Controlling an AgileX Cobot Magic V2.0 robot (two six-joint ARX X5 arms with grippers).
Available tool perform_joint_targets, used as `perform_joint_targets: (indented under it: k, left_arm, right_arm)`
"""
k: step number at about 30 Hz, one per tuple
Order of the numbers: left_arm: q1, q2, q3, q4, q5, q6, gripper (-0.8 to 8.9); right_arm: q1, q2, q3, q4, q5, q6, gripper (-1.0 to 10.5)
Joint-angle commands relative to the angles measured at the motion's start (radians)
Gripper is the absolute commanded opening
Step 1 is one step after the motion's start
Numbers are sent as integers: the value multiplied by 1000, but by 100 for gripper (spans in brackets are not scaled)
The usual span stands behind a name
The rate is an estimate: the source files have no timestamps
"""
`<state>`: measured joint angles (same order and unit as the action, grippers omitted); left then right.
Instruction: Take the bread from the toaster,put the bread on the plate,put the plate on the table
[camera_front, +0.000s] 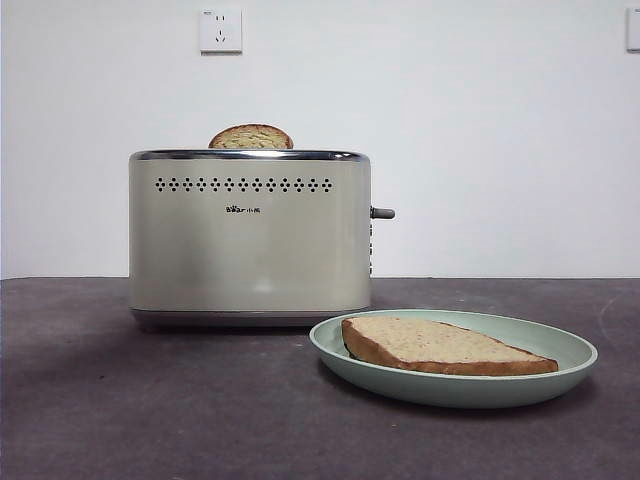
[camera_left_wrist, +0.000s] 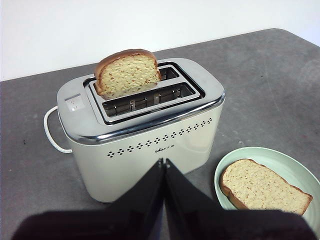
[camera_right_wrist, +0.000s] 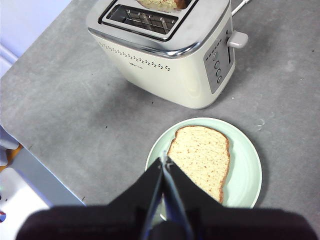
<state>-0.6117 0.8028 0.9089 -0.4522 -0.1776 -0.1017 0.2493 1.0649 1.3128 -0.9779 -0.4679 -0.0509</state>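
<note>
The bread (camera_front: 440, 345), a wide brown-crusted slice, lies flat in the pale green plate (camera_front: 572, 351). The plate rests on the dark table (camera_front: 150, 420), in front of the cream toaster (camera_front: 250, 240) and to its right. My left gripper (camera_left_wrist: 164, 162) hovers shut and empty high up and back in front of the toaster, with the plate (camera_left_wrist: 282, 157) and bread (camera_left_wrist: 262, 186) off to one side. Held high up and short of the plate (camera_right_wrist: 245, 175), my right gripper (camera_right_wrist: 164, 161) is shut and empty well away from the bread (camera_right_wrist: 202, 157). Neither arm shows in the front view.
A narrower dome-topped slice (camera_front: 250, 138) (camera_left_wrist: 127, 74) stands in the toaster's rear slot. The toaster's lever (camera_front: 383, 213) (camera_right_wrist: 237, 39) sticks out toward the plate side. A white cord (camera_left_wrist: 50, 130) loops behind the toaster. The table's edge (camera_right_wrist: 45, 165) runs near my right gripper.
</note>
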Motion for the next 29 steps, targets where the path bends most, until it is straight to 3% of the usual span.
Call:
perform_joint_targets:
  k: [1,6,12,16,21,29]
  left_arm:
    - [30,-31,-6,-11,-42,79,-3]
    - [175,-169,-41,-61,6,11,-3]
    - [327,-372,-294,112,13,-5,-3]
    - [383,-509,-533,307,27,-23,-4]
    - [440,-645,-742,428,25,-92,-4]
    - [498,-801,-906,381,30,-210,-3]
  right_arm:
    - [1,0,-1,5,2,1,1]
    - [1,0,-1,4,3,1,1]
    - [1,0,-1,5,2,1,1]
    - [1,-1,-1,4,3,1,1]
    - [1,-1,-1,4,3,1,1]
    - [1,0,-1,4,3,0,1]
